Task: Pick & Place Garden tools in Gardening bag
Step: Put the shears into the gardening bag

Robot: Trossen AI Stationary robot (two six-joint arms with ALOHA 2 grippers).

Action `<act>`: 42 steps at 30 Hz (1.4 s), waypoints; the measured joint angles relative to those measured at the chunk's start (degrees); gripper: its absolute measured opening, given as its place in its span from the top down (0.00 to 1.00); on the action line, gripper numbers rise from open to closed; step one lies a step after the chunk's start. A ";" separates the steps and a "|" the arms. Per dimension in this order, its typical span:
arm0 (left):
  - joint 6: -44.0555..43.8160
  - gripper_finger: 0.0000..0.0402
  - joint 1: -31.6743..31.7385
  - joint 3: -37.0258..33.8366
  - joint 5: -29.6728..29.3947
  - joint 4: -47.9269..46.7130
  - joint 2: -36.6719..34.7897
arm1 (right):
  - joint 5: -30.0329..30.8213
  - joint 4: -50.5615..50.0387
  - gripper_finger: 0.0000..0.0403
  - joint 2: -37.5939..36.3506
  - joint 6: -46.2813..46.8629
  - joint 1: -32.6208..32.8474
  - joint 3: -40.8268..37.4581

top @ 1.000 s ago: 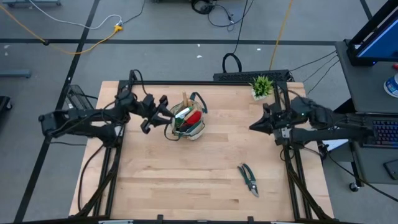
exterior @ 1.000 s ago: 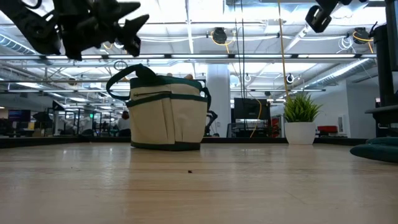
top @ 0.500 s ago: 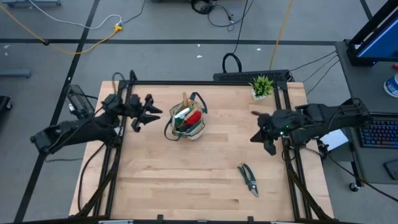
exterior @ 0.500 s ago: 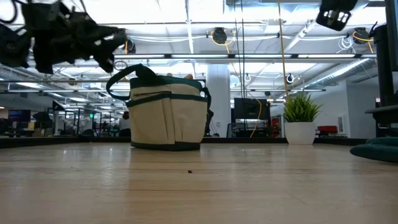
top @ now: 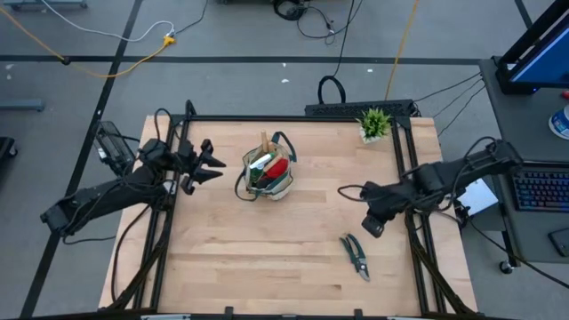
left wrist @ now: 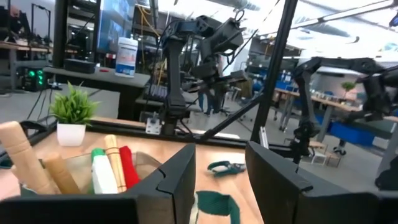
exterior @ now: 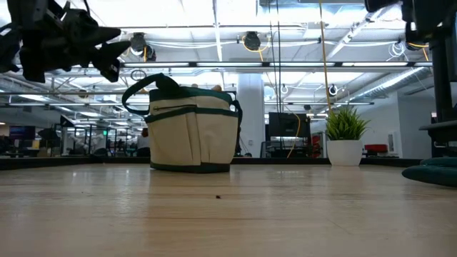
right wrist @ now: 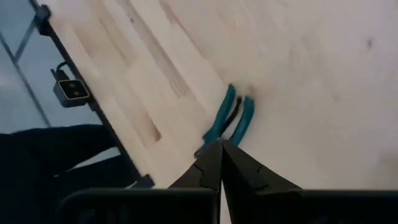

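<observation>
I saw my right gripper point(top: 372, 222) hanging above the table point(top: 267, 258) with its two dark fingers point(right wrist: 211, 167) pressed tip to tip, clenched on nothing. Just beyond those tips, lying flat on the wood and untouched, were the pruning shears point(top: 356, 255), their teal handles point(right wrist: 231, 119) side by side in the right wrist view. From above, the shears lay a little nearer the table's front edge than the gripper.

My left gripper point(top: 210, 163) hovered in the air over the table's left side, its jaws part open with a clear gap between them and nothing held. Just past its fingertips stood the gardening bag point(top: 266, 175), beige with dark green trim and a loop handle point(exterior: 146, 91), upright on the wood. Through the left wrist view I could see wooden handles point(left wrist: 25, 163), a green and white item point(left wrist: 102, 175) and something red point(left wrist: 129, 165) standing inside the bag's mouth.

The table was pale wood planks inside a dark metal frame. A small spiky potted plant point(top: 374, 124) sat at the far corner, well beyond the right gripper. Around the table was grey floor with cables point(top: 116, 53), and a keyboard point(top: 544, 188) on a desk at the right. The low view showed a large bright hall with ceiling lights behind the bag and plant.
</observation>
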 joint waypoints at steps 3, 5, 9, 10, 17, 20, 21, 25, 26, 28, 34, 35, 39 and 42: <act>1.53 0.64 0.00 0.00 -0.13 -1.26 -0.05 | -2.49 0.07 1.00 1.64 5.34 0.93 0.00; 2.22 0.64 -0.01 0.00 -0.13 -2.12 -0.02 | -2.88 0.09 1.00 2.53 8.30 1.46 0.00; 2.47 0.64 -0.01 0.00 -0.13 -2.05 0.04 | -2.67 0.09 1.00 3.85 10.38 2.19 0.00; 2.44 0.64 -0.01 0.00 -0.11 -2.04 0.04 | -2.67 0.07 1.00 4.13 10.97 2.29 0.00; 1.81 0.64 -0.01 0.00 -0.09 -2.01 0.04 | -2.34 0.01 0.92 5.73 11.10 2.95 0.00; 0.88 0.64 -0.01 0.00 -0.12 -1.70 0.07 | -2.20 -0.46 0.86 5.96 11.13 2.94 -0.24; -0.03 0.64 -0.01 0.00 -0.11 -1.49 0.07 | -1.78 -0.48 0.83 5.97 11.31 2.95 -0.56; -5.23 0.64 -0.01 0.00 -0.11 -1.46 0.09 | -0.95 -0.46 0.72 6.00 11.59 3.67 -2.91; -5.82 0.64 -0.01 0.00 0.07 -1.46 0.09 | -1.12 -0.37 0.70 6.00 11.75 3.88 -3.73; -5.19 0.64 -0.13 0.00 0.31 -1.49 0.09 | -1.12 -0.29 0.66 6.03 12.86 4.17 -5.24; 0.31 0.64 -0.28 0.00 -4.63 -2.81 0.09 | -1.12 1.60 0.61 6.03 17.40 4.31 -9.53; 0.84 0.64 -0.28 0.00 -5.63 -3.59 0.09 | -1.11 2.77 0.61 6.00 17.47 4.31 -10.01; 3.75 0.64 -0.28 0.00 -7.25 -7.83 0.09 | -1.12 8.16 0.62 6.00 17.83 4.31 -12.12; 6.37 0.64 -0.28 0.00 -7.67 -10.02 0.09 | -1.14 11.39 0.63 6.00 19.00 4.31 -14.05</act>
